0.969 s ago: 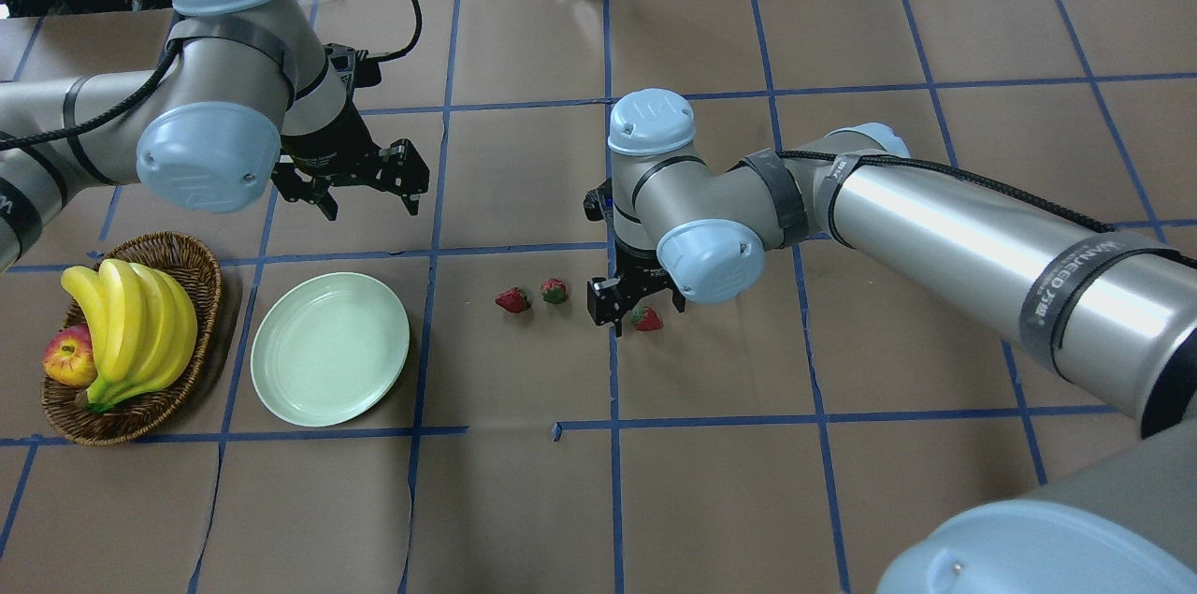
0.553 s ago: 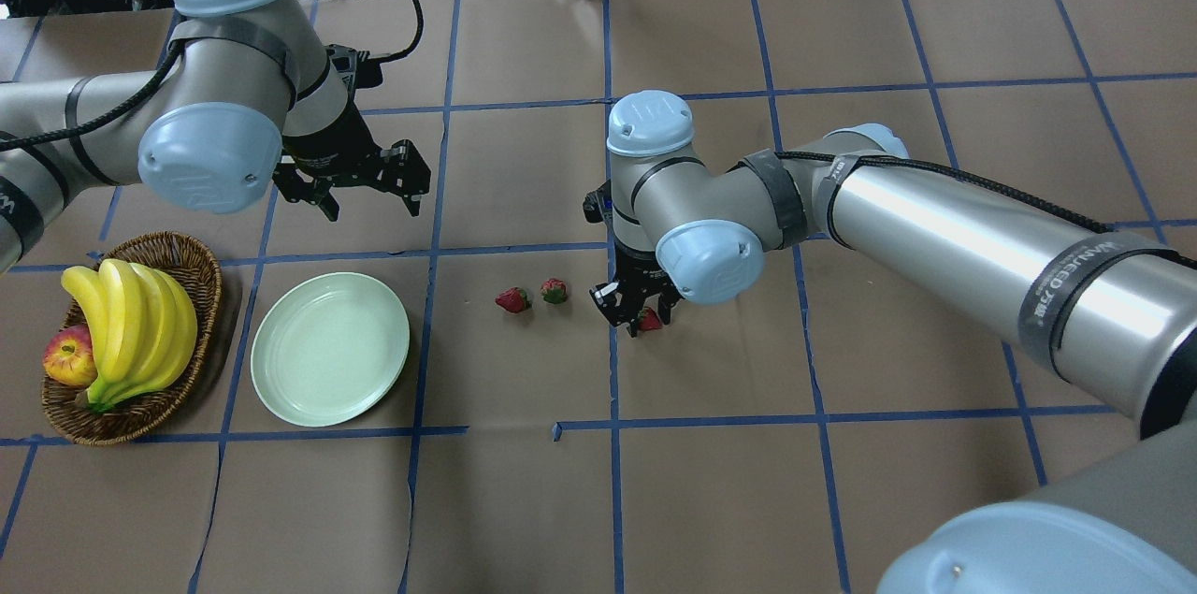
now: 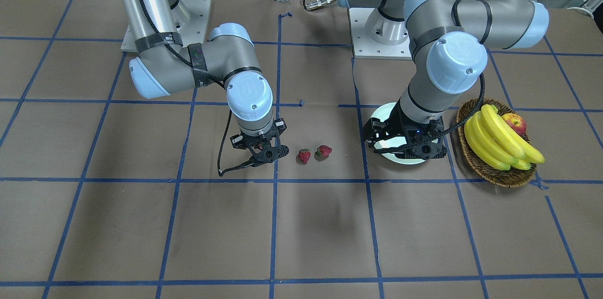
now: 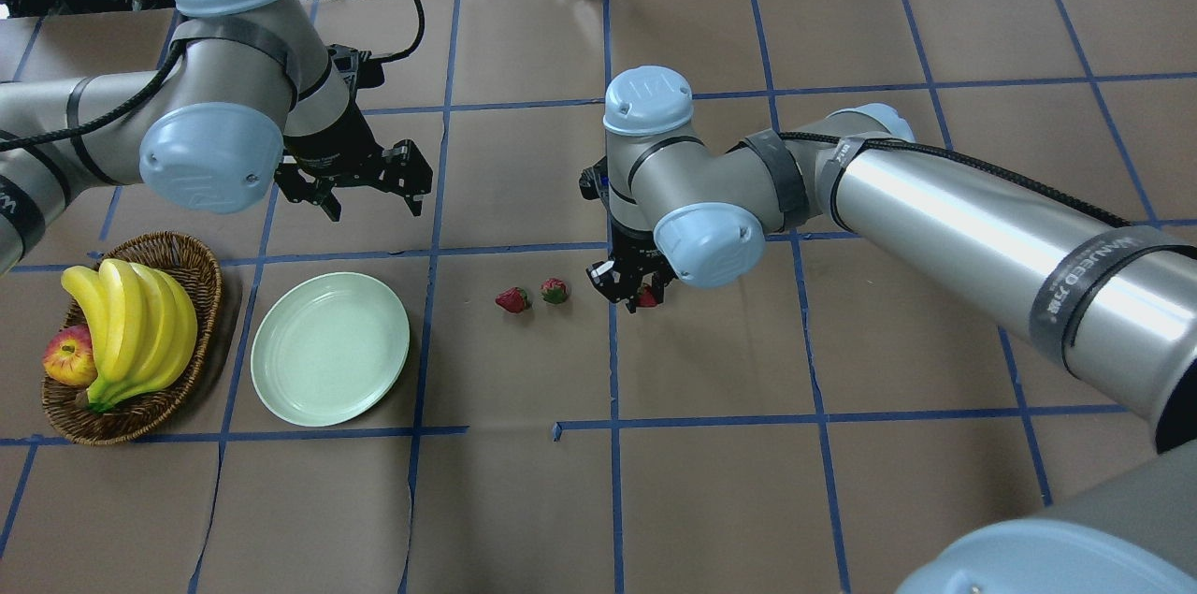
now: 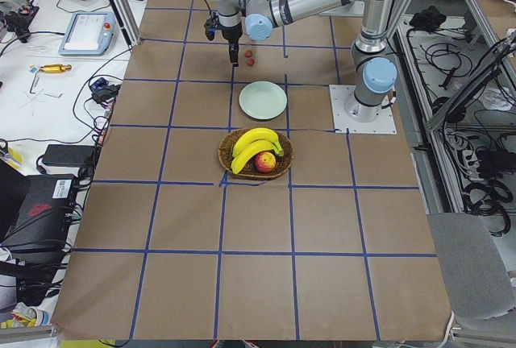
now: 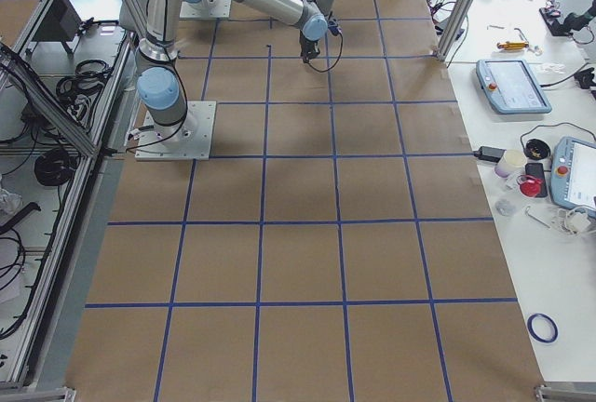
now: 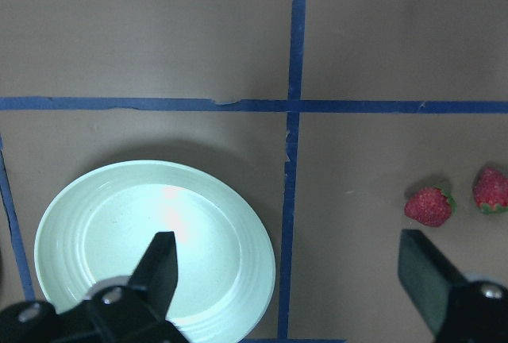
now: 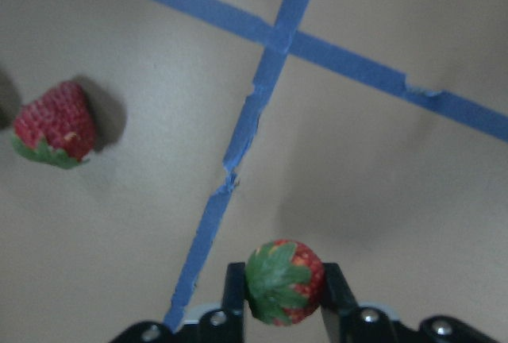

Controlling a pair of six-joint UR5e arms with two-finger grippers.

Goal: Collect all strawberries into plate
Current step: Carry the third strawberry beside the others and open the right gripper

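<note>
Once loose — strawberry [image 8: 284, 281] now between fingers [image 8: 232, 295]

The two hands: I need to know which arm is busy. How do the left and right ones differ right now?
The right hand is shut on a strawberry; the left hand is open and holds nothing. The right hand is beside the two loose strawberries; the left hand is near the empty plate. Both point down at the table.
</note>
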